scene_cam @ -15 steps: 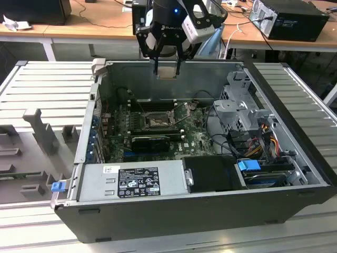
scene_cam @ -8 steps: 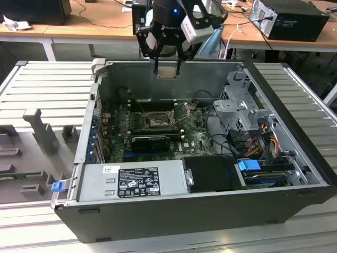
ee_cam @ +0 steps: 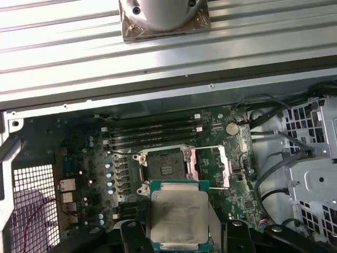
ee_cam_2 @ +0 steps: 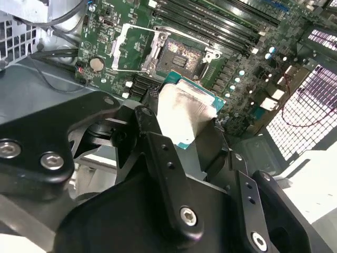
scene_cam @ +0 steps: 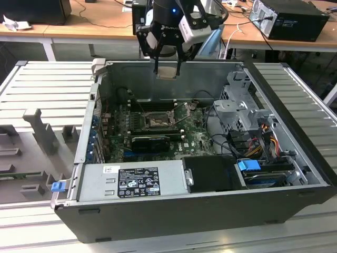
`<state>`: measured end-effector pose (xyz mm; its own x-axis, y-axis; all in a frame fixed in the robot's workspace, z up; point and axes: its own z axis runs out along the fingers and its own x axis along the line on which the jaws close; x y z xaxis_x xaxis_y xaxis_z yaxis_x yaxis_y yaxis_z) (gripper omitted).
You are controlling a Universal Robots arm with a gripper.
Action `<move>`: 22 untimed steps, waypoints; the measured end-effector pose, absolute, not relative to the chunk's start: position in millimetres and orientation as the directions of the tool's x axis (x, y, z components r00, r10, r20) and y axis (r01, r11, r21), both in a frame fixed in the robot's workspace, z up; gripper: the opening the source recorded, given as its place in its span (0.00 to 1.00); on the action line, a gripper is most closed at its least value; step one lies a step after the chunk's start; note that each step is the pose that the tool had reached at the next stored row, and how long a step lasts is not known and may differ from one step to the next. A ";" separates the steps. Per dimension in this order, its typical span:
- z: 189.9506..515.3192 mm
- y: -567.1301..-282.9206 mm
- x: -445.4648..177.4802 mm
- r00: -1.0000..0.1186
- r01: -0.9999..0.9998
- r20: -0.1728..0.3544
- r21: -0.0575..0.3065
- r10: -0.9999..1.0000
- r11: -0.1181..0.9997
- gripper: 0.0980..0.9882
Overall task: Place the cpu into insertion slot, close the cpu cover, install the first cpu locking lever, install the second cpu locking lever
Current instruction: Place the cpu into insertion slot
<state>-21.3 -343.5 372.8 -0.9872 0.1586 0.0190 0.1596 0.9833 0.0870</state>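
Since the cpu [ee_cam: 178, 216] has to drop in level, you hold it by its edges, clamped between the fingers of the gripper [scene_cam: 167, 73], silver top showing. Well below the fingertips the insertion slot [ee_cam: 166, 168] sits bare. The cpu cover [ee_cam: 209, 166] stands open beside it, so nothing blocks the way.

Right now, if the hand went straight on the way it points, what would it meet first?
The hand holds the cpu, which would touch first, probably on the motherboard at or beside the open insertion slot. Depth is unclear, so alignment cannot be told.
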 end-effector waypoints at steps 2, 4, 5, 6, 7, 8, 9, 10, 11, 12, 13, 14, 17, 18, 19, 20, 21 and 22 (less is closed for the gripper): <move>372.8 -343.5 -21.3 -0.980 0.201 0.019 0.087 0.200 0.976 0.48; 372.7 -343.5 -21.3 -0.973 0.230 0.019 0.087 0.229 0.969 0.48; 372.8 -343.5 -21.3 -0.972 0.236 0.019 0.087 0.235 0.968 0.48; 372.7 -343.5 -21.3 -0.970 0.241 0.019 0.087 0.240 0.967 0.48; 372.8 -343.5 -21.3 -0.969 0.249 0.019 0.087 0.248 0.965 0.48; 372.8 -343.5 -21.3 -0.967 0.254 0.019 0.087 0.253 0.963 0.48; 372.8 -343.5 -21.3 -0.966 0.257 0.019 0.087 0.256 0.962 0.48; 372.7 -343.5 -21.3 -0.965 0.261 0.019 0.087 0.260 0.962 0.48; 372.8 -343.5 -21.3 -0.964 0.267 0.019 0.087 0.266 0.960 0.48; 372.8 -343.5 -21.3 -0.963 0.271 0.019 0.087 0.270 0.959 0.48; 372.8 -343.5 -21.3 -0.962 0.275 0.019 0.087 0.274 0.958 0.48; 372.8 -343.5 -21.3 -0.960 0.281 0.019 0.087 0.281 0.956 0.48; 372.8 -343.5 -21.3 -0.952 0.307 0.019 0.087 0.307 0.948 0.48; 372.8 -343.5 -21.3 -0.949 0.316 0.019 0.087 0.315 0.945 0.48; 372.7 -343.5 -21.3 -0.947 0.322 0.019 0.087 0.322 0.943 0.48; 372.7 -343.5 -21.3 -0.944 0.331 0.019 0.087 0.331 0.940 0.48; 372.7 -343.5 -21.3 -0.942 0.336 0.019 0.087 0.335 0.938 0.48; 372.7 -343.5 -21.3 -0.940 0.340 0.019 0.087 0.340 0.936 0.48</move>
<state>-21.3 -343.5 372.7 -0.9403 0.3397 0.0191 0.3401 0.9364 0.0869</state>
